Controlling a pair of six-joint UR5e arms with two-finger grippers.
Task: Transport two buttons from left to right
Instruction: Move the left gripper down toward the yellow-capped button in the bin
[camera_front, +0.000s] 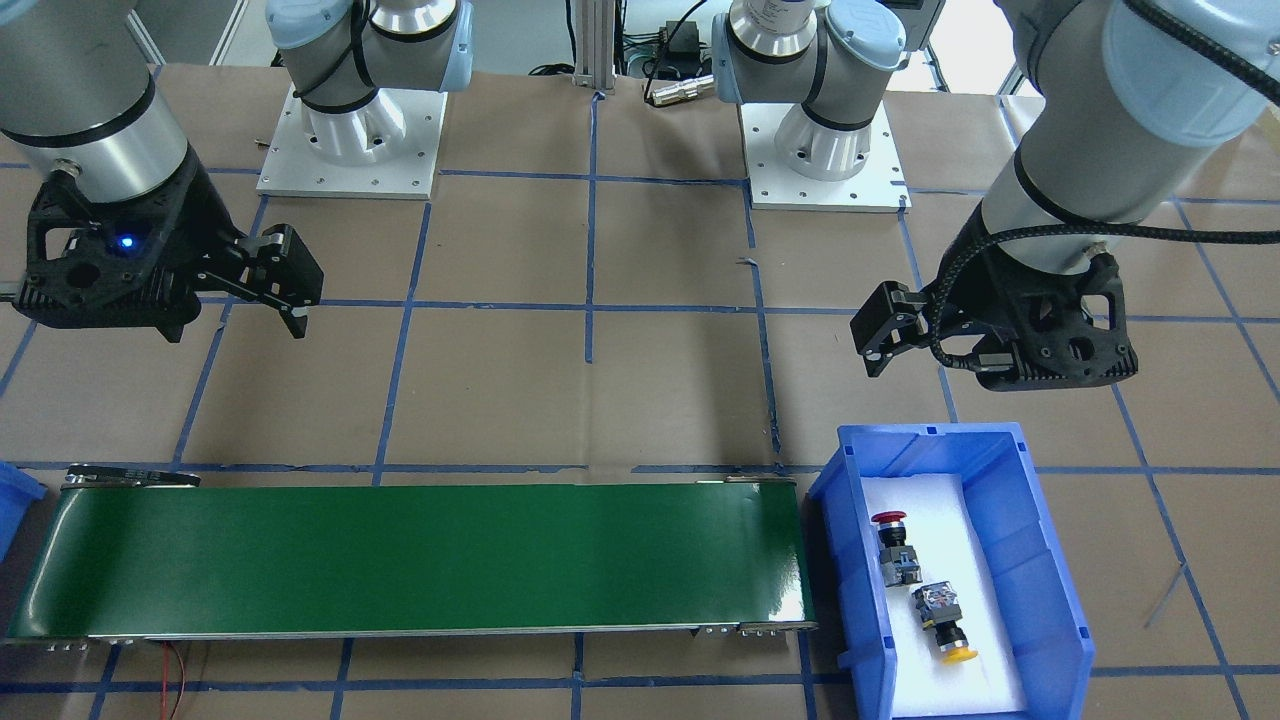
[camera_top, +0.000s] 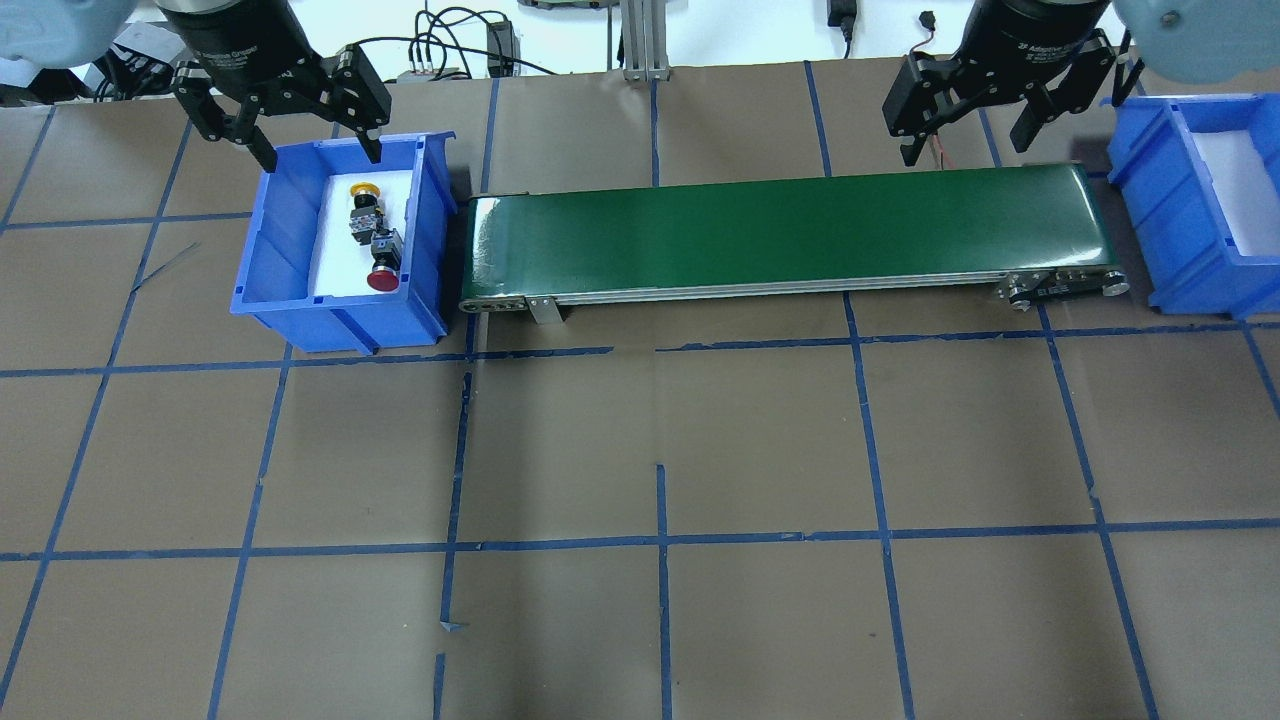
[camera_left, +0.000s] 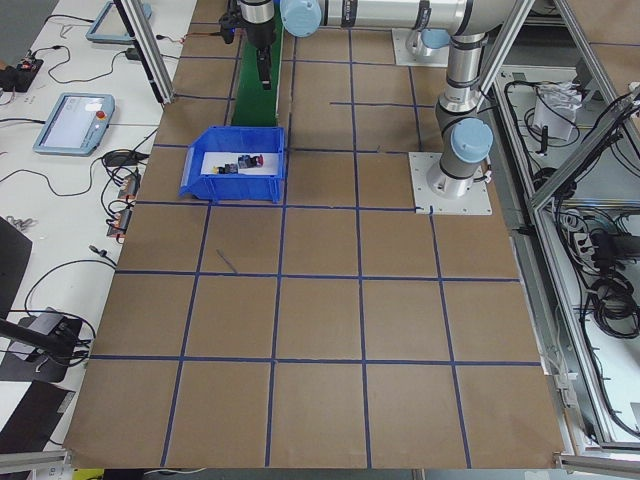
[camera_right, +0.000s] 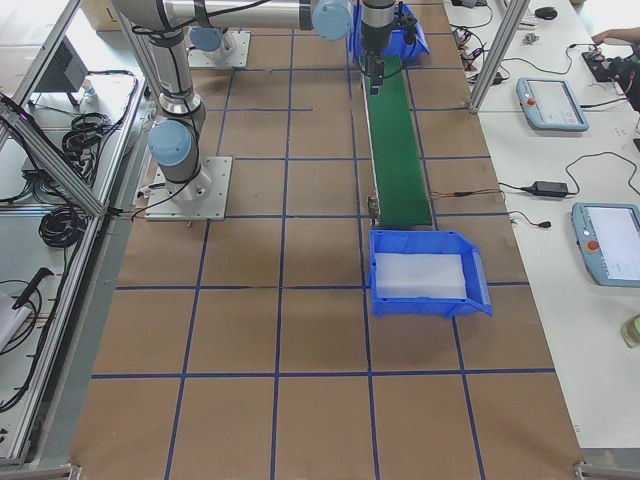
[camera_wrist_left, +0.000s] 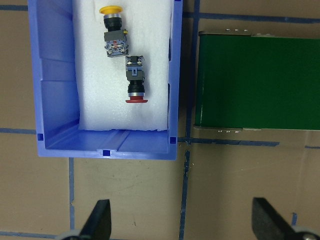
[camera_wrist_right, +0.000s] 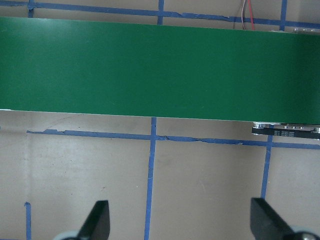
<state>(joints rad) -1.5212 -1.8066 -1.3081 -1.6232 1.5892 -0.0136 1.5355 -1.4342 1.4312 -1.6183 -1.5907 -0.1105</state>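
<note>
The red mushroom-capped button (camera_top: 383, 276) and the yellow-capped button (camera_top: 363, 195) lie end to end on white foam in the left blue bin (camera_top: 340, 325). Both also show in the left wrist view, red (camera_wrist_left: 136, 85) and yellow (camera_wrist_left: 114, 30), and in the front view, red (camera_front: 893, 545) and yellow (camera_front: 947, 620). My left gripper (camera_top: 320, 155) hangs open and empty above the bin's far rim. My right gripper (camera_top: 965, 140) is open and empty, high above the far edge of the green conveyor belt (camera_top: 790, 230) near its right end.
A second blue bin (camera_top: 1180, 215) lined with white foam stands at the belt's right end, with nothing showing on the foam. The belt runs between the two bins. Brown table with blue tape lines (camera_top: 660, 540) lies in front. The arm bases (camera_front: 350, 130) stand in front too.
</note>
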